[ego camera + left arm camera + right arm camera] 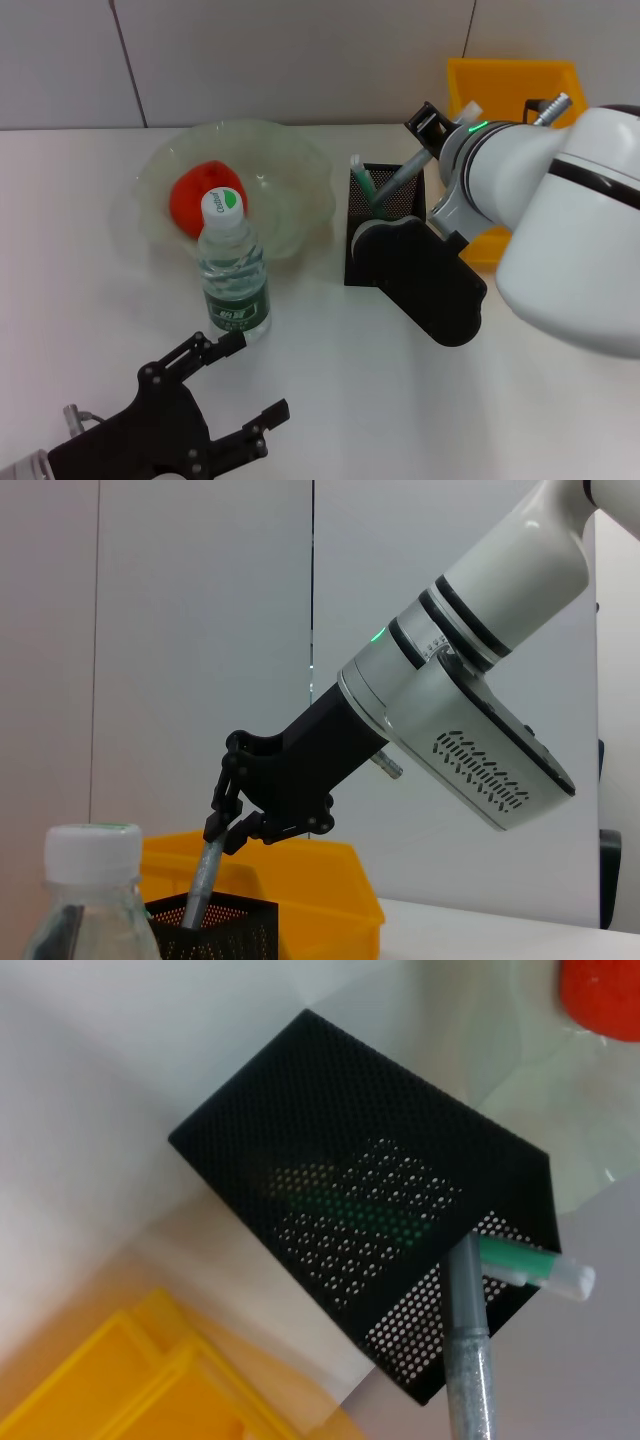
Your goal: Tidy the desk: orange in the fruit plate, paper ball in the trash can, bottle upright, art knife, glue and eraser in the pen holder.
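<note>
In the head view, the pen holder [385, 232] stands on the white desk [80, 300] and serves as the marker for everything else. Just to its left sits the fruit plate [290, 170], with the orange [192, 200] resting inside it. The bottle [234, 270] stands upright in front of the plate, its white cap overlapping the orange from this angle, to the left of and nearer than the pen holder. The trash can [505, 85] lies behind and to the right of the pen holder, partly hidden by the right arm. The right gripper [385, 200] hangs over the pen holder's opening, and a grey art knife [398, 180] leans out of the cup beside a green-and-white glue stick [360, 175]. The left gripper [240, 385] sits low and near the camera, well apart from the pen holder, its two black fingers spread wide around nothing.

In the left wrist view, the right gripper [222, 830] appears above the pen holder [215, 930], its fingers closed around the upper part of the art knife [203, 880], whose lower end dips into the mesh cup. The trash can [320, 880] stands behind the holder, and the bottle [85, 900] cap fills the near corner.

In the right wrist view, the pen holder [340, 1210] is seen from above and the side, with the art knife [470, 1350] and glue stick [530, 1265] projecting from its mouth. The trash can [130, 1380] and a piece of the orange [600, 1000] sit at opposite corners.
</note>
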Robot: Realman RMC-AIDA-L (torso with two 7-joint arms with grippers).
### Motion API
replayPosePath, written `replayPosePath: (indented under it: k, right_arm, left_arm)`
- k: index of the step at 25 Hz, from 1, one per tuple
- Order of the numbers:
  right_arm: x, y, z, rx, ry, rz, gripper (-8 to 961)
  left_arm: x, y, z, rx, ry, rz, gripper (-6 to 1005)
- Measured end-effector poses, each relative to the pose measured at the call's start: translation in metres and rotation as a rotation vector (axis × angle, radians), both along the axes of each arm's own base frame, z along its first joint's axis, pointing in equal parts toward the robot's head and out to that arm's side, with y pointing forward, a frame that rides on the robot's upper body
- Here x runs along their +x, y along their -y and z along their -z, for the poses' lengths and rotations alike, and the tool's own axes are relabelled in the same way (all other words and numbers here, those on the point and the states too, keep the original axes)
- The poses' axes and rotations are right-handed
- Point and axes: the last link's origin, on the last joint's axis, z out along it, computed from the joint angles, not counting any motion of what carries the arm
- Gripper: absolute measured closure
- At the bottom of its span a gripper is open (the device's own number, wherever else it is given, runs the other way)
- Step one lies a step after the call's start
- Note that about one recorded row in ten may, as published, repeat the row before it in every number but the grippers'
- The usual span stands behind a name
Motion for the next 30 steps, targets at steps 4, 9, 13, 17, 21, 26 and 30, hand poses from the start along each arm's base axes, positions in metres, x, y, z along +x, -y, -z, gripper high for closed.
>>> replayPosePath:
  k: [4, 9, 13, 17, 21, 26, 30]
  right_arm:
    - [0.001, 0.004, 0.002, 0.001, 0.0, 0.011, 762]
    - [-0.001, 0.005, 0.003, 0.007, -0.013, 0.015, 741]
    - [-0.008, 0.007, 0.001, 0.019, -0.051, 0.017, 725]
    - [-0.026, 0.01, -0.01, 0.029, -0.201, 0.046, 612]
    - [-0.04, 0.013, -0.048, 0.034, -0.502, 0.108, 550]
    - [-0.017, 0.024, -0.102, 0.027, -0.929, 0.245, 494]
    - [0.032, 0.045, -0.119, -0.098, -1.254, 0.411, 450]
  left_arm:
    - [0.0, 0.002, 0.0, -0.005, 0.006, -0.004, 170]
    - [0.001, 0.001, 0.0, -0.006, 0.009, 0.002, 170]
    - [0.001, 0.0, 0.0, -0.006, 0.009, 0.005, 170]
    - [0.003, 0.001, -0.001, -0.006, 0.016, 0.013, 170]
    - [0.002, 0.001, -0.002, -0.006, 0.016, 0.014, 170]
    - [0.002, 0.002, -0.004, -0.003, 0.02, 0.021, 170]
    - [0.002, 0.003, -0.004, -0.005, 0.017, 0.025, 170]
